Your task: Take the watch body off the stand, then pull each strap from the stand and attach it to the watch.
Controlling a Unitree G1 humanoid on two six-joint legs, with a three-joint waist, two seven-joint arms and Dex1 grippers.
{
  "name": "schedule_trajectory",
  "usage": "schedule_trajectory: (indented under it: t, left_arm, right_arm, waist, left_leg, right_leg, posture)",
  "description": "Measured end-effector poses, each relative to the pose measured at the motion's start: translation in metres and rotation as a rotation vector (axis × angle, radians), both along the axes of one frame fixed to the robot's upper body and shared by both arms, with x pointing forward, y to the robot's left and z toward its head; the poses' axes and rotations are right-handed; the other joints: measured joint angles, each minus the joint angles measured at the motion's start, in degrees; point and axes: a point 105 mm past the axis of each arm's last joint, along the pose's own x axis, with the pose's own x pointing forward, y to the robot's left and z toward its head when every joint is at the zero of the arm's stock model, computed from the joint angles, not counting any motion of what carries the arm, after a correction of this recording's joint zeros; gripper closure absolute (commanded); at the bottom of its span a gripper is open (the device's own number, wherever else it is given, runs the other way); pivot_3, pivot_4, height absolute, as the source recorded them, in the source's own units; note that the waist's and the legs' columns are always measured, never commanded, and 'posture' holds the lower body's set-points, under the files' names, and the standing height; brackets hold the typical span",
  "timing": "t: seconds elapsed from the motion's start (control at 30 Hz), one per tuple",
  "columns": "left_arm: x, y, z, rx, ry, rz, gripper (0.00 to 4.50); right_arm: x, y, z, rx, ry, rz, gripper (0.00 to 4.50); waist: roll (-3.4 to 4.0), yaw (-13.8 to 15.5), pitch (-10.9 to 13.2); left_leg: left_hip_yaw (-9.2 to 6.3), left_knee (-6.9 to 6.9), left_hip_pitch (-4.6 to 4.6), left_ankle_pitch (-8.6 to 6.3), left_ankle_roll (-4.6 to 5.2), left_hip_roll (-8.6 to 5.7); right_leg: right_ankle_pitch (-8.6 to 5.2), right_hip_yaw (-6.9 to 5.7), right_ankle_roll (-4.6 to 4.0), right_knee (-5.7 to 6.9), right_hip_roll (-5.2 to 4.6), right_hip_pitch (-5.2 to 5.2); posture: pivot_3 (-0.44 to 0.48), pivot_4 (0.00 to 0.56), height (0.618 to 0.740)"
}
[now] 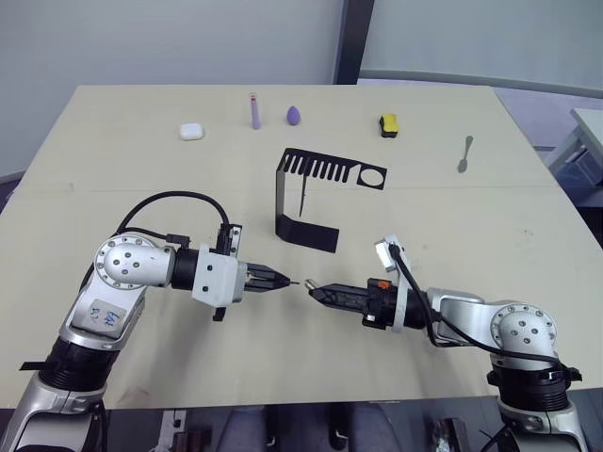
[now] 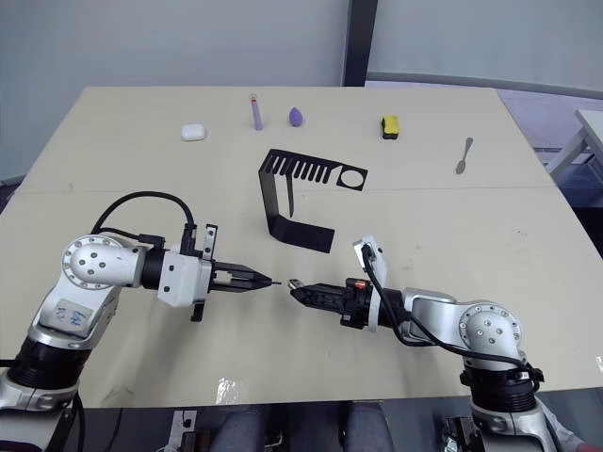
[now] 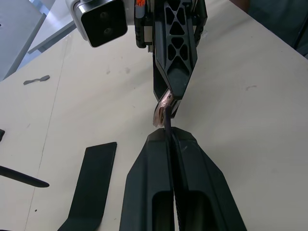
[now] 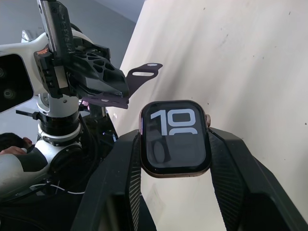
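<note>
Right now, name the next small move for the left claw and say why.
Probably ease the left claw toward the right claw so the strap meets the watch edge. The right claw is shut on the watch, the left on a strap, and their tips face each other with a small gap between.

Beige table fills most of frame, seam line across at mid-height. Pale grey-blue wall along top. Dark vertical post top centre. Second pale table edge at right margin.
</note>
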Motion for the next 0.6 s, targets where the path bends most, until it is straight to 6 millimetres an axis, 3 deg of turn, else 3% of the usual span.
schedule_trajectory:
  t: [0.6]
  left_arm:
    - [0.0058,-0.0023,-0.0073,0.0,0.015,0.02,4.5]
  right_arm:
    - [-0.0008,0.0,-0.0011,0.003,0.006,-0.001,2.99]
  waist:
    - [0.0,0.0,0.0]
  left_leg:
    - [0.0,0.0,0.0,-0.01,0.01,0.02]
  right_leg:
    - [0.0,0.0,0.0,-0.01,0.0,0.0]
  posture:
    - [0.0,0.15,0.74]
